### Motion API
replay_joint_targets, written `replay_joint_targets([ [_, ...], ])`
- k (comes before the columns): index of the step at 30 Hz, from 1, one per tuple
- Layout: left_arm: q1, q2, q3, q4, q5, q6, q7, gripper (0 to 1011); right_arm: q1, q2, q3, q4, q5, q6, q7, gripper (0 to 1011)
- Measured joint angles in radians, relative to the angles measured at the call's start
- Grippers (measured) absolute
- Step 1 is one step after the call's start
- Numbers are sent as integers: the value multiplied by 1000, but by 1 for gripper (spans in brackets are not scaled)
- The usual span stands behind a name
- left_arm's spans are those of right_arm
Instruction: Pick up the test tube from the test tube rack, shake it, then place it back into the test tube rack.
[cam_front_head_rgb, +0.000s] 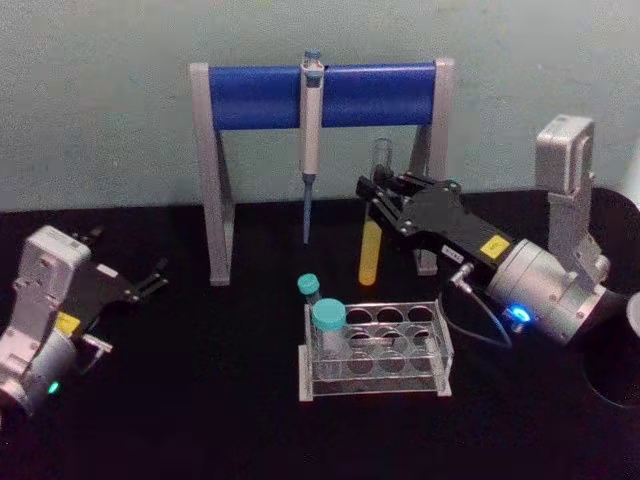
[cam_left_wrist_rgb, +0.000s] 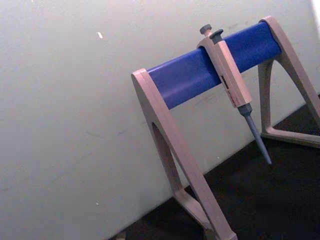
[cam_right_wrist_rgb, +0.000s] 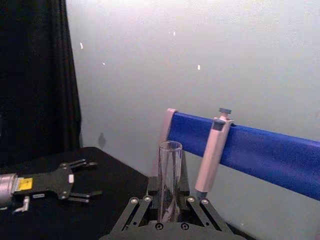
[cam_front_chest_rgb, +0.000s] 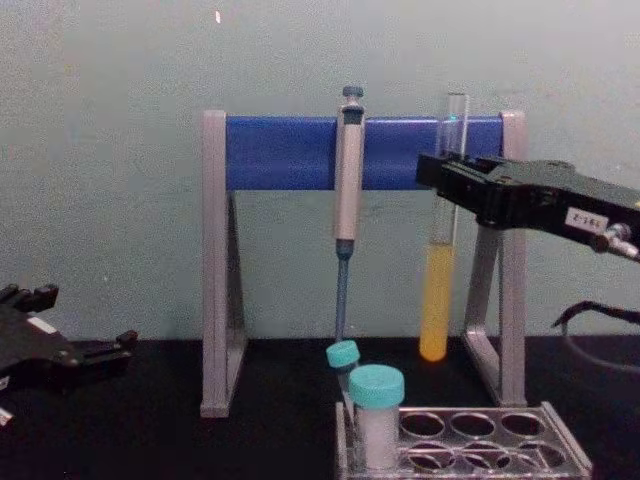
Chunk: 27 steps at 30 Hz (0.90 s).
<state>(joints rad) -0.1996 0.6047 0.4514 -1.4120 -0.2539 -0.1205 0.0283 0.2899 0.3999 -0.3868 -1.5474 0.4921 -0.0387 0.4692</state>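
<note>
Your right claw (cam_front_head_rgb: 376, 195) is clamped on the tube (cam_front_head_rgb: 370, 252), holding it upright in the air behind the rack (cam_front_head_rgb: 372, 383). Your left claw (cam_front_head_rgb: 150, 281) is parked at the left, fingers spread. The tube is uncapped, so a hard shake could spill the liquid or knock it against the stand (cam_front_head_rgb: 250, 96).

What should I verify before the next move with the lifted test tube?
1. Grip: right gripper shut on test tube above the yellow liquid: ok.
2. Tube upright, liquid in its lower part: ok.
3. Tube lifted clear of test tube rack: ok.
4. Free rack holes beside the teal-capped tube: ok.
5. Gap to the hanging pipette: ok.
6. Left gripper parked at left, open: ok.
</note>
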Motion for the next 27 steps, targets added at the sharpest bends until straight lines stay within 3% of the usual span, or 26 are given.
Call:
replay_joint_targets([
  [15,0,0,0,0,0,0,0,1002,-17,12,27,-14,-9,-1,-29,232],
  [21,0,0,0,0,0,0,0,1001,-62,36,55,-59,-13,10,-54,233],
  [27,0,0,0,0,0,0,0,1001,-145,70,91,-146,-12,31,-79,233],
])
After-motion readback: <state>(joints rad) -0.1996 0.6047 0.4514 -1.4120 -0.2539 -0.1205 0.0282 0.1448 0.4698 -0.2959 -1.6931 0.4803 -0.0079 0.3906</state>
